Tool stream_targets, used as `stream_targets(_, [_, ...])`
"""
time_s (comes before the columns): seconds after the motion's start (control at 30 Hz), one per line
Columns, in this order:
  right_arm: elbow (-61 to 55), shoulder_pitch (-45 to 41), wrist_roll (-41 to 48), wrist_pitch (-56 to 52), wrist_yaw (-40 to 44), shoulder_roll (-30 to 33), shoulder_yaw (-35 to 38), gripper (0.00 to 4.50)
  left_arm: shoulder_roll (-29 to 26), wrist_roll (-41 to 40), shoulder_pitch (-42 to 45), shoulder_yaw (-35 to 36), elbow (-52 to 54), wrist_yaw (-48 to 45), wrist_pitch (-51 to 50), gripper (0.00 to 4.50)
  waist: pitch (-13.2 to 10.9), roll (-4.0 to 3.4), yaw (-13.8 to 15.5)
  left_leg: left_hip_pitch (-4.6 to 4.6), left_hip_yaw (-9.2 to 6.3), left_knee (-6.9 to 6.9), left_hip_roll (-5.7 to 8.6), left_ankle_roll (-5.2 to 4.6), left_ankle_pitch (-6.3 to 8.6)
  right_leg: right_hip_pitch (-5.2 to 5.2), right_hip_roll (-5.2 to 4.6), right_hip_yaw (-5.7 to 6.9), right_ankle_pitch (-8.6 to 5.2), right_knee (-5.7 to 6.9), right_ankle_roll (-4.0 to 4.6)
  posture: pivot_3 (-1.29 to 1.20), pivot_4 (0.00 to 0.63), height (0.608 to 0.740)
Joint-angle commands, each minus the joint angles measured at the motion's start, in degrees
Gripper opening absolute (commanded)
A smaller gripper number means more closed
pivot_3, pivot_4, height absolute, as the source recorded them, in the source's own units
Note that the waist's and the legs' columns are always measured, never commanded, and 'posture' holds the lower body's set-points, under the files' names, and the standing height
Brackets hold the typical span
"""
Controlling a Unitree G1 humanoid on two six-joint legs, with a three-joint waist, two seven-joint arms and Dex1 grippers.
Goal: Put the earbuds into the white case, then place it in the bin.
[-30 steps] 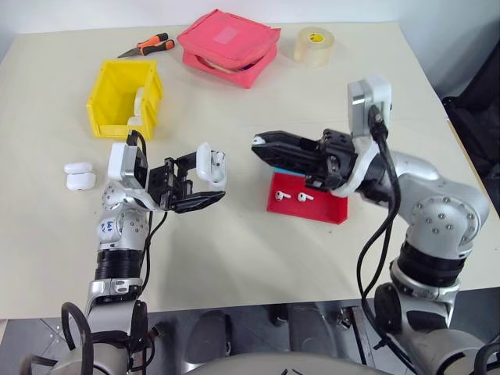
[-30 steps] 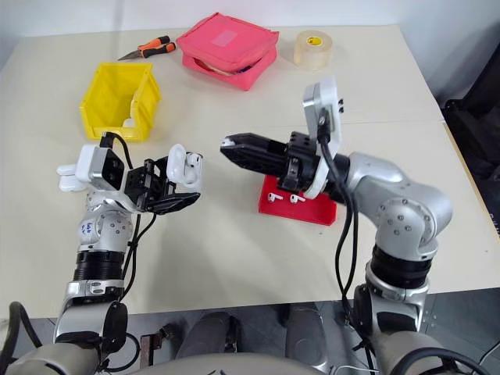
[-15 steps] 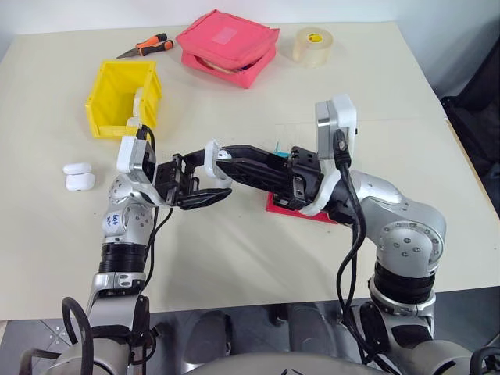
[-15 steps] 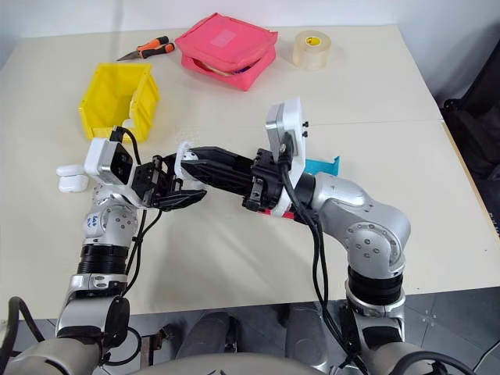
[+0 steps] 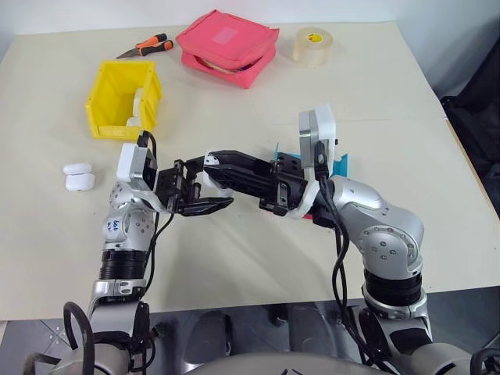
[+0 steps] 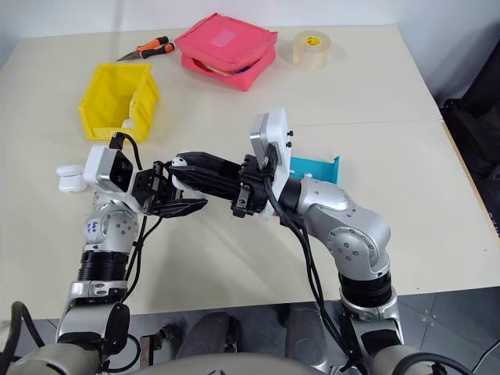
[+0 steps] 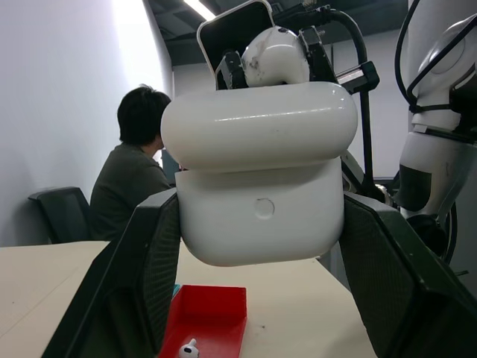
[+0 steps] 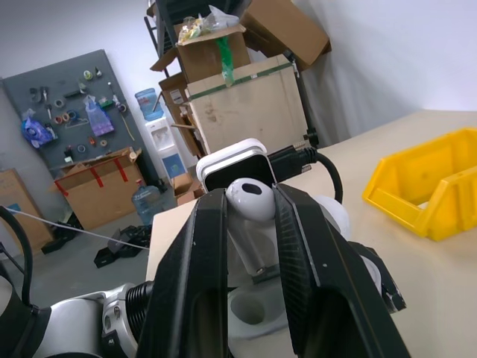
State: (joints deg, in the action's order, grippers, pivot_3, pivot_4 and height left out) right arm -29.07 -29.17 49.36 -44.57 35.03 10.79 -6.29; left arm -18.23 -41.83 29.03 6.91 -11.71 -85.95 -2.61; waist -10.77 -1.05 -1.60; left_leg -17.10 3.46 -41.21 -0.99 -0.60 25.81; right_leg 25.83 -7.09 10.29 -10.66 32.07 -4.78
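The white case (image 7: pixel 261 142) is gripped between my left gripper's (image 5: pixel 205 189) black fingers, held above the table with its lid hinged open. My right gripper (image 8: pixel 250 212) is shut on one earbud (image 8: pixel 248 195), holding it right over the case's open sockets (image 8: pixel 250 315); whether it touches them I cannot tell. Another earbud (image 7: pixel 188 347) lies in the red tray (image 7: pixel 212 317) on the table. The yellow bin (image 5: pixel 123 98) stands at the far left with a white case (image 5: pixel 138 105) inside it.
One more white case lies left of my left arm. A blue tray (image 6: pixel 314 168) sits behind my right arm. A pink-red pouch (image 5: pixel 228 45), a tape roll (image 5: pixel 315 45) and pliers (image 5: pixel 146 47) line the far edge. A seated person (image 7: pixel 134 183) is in the background.
My right gripper has swung left from above the red tray, carrying the earbud over to the open case. The left gripper and its case have stayed in place.
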Motion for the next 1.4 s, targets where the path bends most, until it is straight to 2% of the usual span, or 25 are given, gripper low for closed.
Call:
stream_targets(0.03, [-1.64, 1.79, -0.70, 0.86, -0.41, 0.43, -1.59, 0.53, 0.84, -2.47, 0.20, 0.97, 3.68, -0.52, 0.10, 2.79, 0.00, 0.00, 0.01, 0.00, 0.00, 0.00, 0.00, 0.00, 0.00, 0.00, 0.00, 0.00, 0.00, 0.00, 0.00, 0.00, 0.150, 0.740])
stream_targets(0.37, [-3.89, 5.00, -0.18, 1.24, -1.54, 2.59, -1.40, 0.53, 2.42, -2.43, 1.32, 3.01, 2.94, 1.30, 1.62, 2.79, 0.00, 0.00, 0.03, 0.00, 0.00, 0.01, -0.01, 0.00, 0.00, 0.00, 0.00, -0.01, 0.00, 0.00, 0.00, 0.00, 0.150, 0.740])
stream_targets(0.73, [-1.98, 7.53, -4.14, 5.26, -1.39, 4.26, -2.60, 0.53, 3.66, -2.54, 2.55, 3.96, 1.88, 2.23, 3.30, 2.79, 0.00, 0.00, 0.07, 0.00, 0.01, 0.00, -0.01, 0.00, 0.00, 0.00, 0.00, -0.03, 0.00, 0.00, 0.00, 0.00, 0.150, 0.740])
stream_targets(1.4, [-2.06, 5.65, -2.86, 5.08, 3.03, 14.41, -0.43, 0.53, 4.02, -2.15, 1.43, 5.10, 1.52, 2.48, 4.59, 2.79, 0.00, 0.01, 0.17, -0.01, 0.01, 0.00, -0.02, 0.00, 0.00, 0.00, 0.00, -0.03, 0.00, 0.00, 0.00, 0.00, 0.150, 0.740])
